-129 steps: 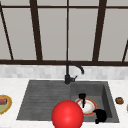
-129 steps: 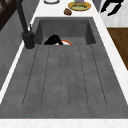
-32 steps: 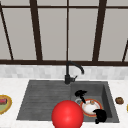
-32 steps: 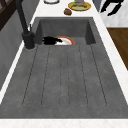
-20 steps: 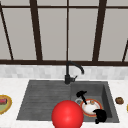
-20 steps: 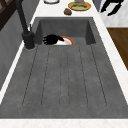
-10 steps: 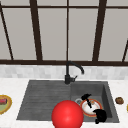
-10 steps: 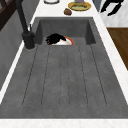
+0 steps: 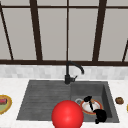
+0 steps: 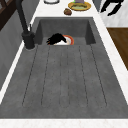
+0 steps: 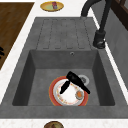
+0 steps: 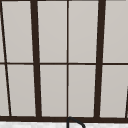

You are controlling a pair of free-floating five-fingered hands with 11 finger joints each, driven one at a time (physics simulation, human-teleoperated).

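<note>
Down in the sink basin (image 11: 37,75), a hand (image 11: 75,81) lies across the orange-rimmed plate (image 11: 56,86), fingers (image 11: 63,87) stretched straight, touching it.

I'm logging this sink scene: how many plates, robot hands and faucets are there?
Plates: 3 (basin plate, left-counter plate, right-counter plate)
Robot hands: 2 (left robot hand over the basin plate, right robot hand in the air)
Faucets: 1 (faucet)
Total: 6
</note>
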